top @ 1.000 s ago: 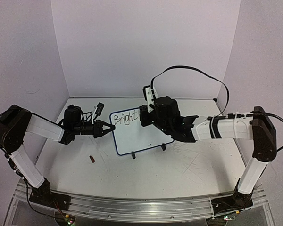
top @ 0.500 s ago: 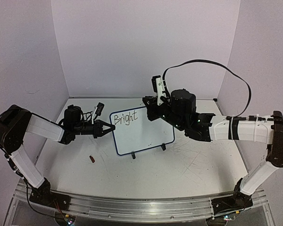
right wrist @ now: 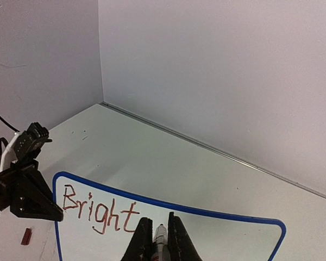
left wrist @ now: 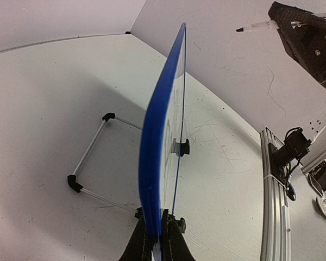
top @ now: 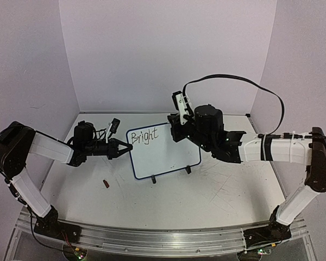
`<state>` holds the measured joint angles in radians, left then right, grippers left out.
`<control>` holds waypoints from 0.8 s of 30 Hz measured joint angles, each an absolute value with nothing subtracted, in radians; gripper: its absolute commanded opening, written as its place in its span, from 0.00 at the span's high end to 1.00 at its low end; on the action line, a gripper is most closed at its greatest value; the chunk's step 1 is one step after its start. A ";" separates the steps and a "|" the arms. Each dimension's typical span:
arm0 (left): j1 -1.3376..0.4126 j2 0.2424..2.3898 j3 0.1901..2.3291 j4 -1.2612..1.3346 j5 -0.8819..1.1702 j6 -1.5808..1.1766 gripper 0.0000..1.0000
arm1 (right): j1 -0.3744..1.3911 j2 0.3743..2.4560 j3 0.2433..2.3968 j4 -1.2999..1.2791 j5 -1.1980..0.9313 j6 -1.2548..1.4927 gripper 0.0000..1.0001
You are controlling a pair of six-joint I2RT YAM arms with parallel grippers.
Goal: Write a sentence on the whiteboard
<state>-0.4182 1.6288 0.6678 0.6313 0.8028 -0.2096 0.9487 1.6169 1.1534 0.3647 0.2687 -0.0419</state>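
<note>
Left gripper is clamped on the whiteboard and grips its left rim. In my left wrist view the fingers squeeze the blue edge from both sides, no gap visible. The board stands upright on the table on its black feet, with a wire stand behind it.

Right gripper is closed on a marker, which sits lengthwise between my fingers with the tip pointing forward. The gripper hovers by the board's upper right part, just right of the writing. The left wrist view shows the marker tip in the air, apart from the board face.

The sentence reads only "Bright", at the board's top left.

A small brown object lies on the table near my left arm, apart from the board.
</note>
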 measured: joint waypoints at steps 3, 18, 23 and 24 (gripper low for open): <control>-0.419 1.628 0.668 0.629 0.797 -0.210 1.00 | 0.932 1.617 1.139 0.365 0.273 -0.041 1.00; -0.422 1.623 0.673 0.618 0.781 -0.208 1.00 | 0.883 1.617 1.101 0.351 0.199 -0.002 1.00; -0.422 1.623 0.673 0.617 0.781 -0.208 1.00 | 0.882 1.617 1.101 0.350 0.157 0.029 1.00; -0.422 1.623 0.673 0.617 0.781 -0.208 1.00 | 0.882 1.618 1.101 0.350 0.149 0.033 1.00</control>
